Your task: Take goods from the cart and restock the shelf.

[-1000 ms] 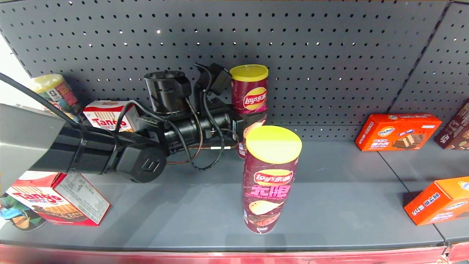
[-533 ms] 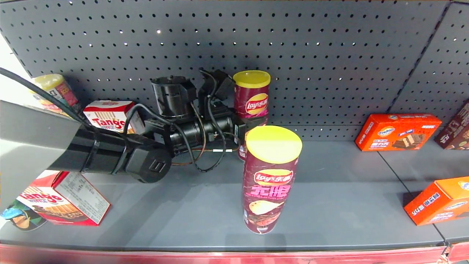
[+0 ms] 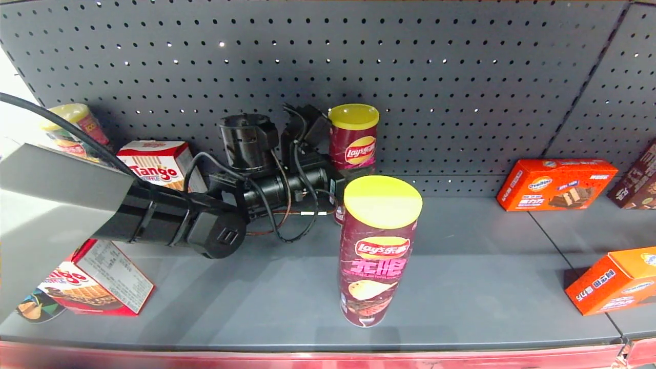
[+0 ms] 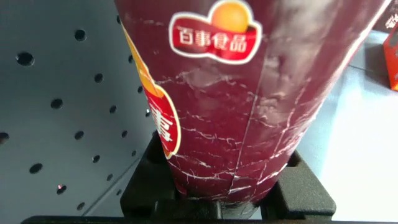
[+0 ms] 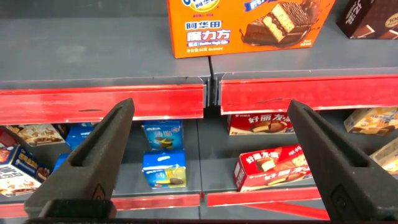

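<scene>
The held chip can (image 3: pixel 353 146), a stiff round tube in glossy maroon wrap with a flat yellow lid (image 3: pixel 353 116), stands upright at the back of the shelf (image 3: pixel 482 256), at 12 o'clock from the front can (image 3: pixel 378 251). The left gripper (image 3: pixel 342 178) clamps it around the middle of the body. Its base is hidden, so I judge it should be lowered straight until it sits flat and then released gently. A cardboard wafer box (image 3: pixel 154 163) lies at 9 o'clock. The right gripper (image 5: pixel 214 155) has its jaws wide apart and empty.

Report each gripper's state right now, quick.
Left gripper: shut on the rear maroon cylindrical chip can with yellow lid.
Right gripper: open, holding nothing.
</scene>
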You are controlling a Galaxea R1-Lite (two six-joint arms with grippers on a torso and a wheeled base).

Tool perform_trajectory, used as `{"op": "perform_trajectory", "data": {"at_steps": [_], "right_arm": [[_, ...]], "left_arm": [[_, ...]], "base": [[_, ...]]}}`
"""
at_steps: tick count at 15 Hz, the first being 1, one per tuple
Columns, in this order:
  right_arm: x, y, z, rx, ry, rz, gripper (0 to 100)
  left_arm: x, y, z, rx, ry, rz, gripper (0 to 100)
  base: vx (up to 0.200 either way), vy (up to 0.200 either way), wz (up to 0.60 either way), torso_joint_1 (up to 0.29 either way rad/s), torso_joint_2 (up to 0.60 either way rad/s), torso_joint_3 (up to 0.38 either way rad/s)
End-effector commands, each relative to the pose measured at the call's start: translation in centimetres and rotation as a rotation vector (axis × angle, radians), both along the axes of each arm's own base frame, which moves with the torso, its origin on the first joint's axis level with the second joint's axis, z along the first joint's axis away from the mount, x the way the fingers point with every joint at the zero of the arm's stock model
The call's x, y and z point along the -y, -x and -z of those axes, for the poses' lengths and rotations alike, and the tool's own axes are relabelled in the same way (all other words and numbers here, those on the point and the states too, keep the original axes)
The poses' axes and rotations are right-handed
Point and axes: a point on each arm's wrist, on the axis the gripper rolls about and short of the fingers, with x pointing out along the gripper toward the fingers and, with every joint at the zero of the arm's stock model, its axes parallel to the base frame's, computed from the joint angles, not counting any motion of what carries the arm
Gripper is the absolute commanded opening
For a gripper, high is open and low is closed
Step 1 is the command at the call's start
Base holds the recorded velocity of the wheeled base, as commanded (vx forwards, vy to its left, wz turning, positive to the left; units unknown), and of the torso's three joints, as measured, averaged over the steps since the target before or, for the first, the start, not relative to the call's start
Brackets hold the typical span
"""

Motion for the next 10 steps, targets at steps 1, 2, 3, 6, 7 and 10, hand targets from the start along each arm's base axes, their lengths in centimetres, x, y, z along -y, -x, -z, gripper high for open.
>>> {"op": "perform_trajectory", "data": {"at_steps": [1,2,3,6,7,10], "right_arm": [[0.00,-0.02,0.00,-0.002,0.000,0.000,100],[0.00,-0.02,0.00,-0.002,0.000,0.000,100],[0.00,-0.01,0.00,-0.001,0.000,0.000,100],[0.00,-0.01,0.00,-0.001,0.000,0.000,100],[0.00,-0.01,0.00,-0.001,0.000,0.000,100],[0.00,-0.02,0.00,-0.002,0.000,0.000,100]], "left_arm": [[0.17,-0.24,0.61,-0.011,-0.005,0.001,0],[0.21,-0.30,0.69,-0.012,-0.006,0.001,0],[0.16,-0.36,0.76,-0.012,-0.007,0.000,0],[0.18,-0.40,0.91,-0.015,-0.009,-0.002,0],[0.18,-0.41,0.91,-0.013,-0.010,-0.004,0],[0.23,-0.38,0.90,-0.012,-0.009,-0.005,100]], "base": [[0.000,0.000,0.00,0.000,0.00,0.000],[0.000,0.000,0.00,0.000,0.00,0.000],[0.000,0.000,0.00,0.000,0.00,0.000],[0.000,0.000,0.00,0.000,0.00,0.000],[0.000,0.000,0.00,0.000,0.00,0.000],[0.000,0.000,0.00,0.000,0.00,0.000]]}}
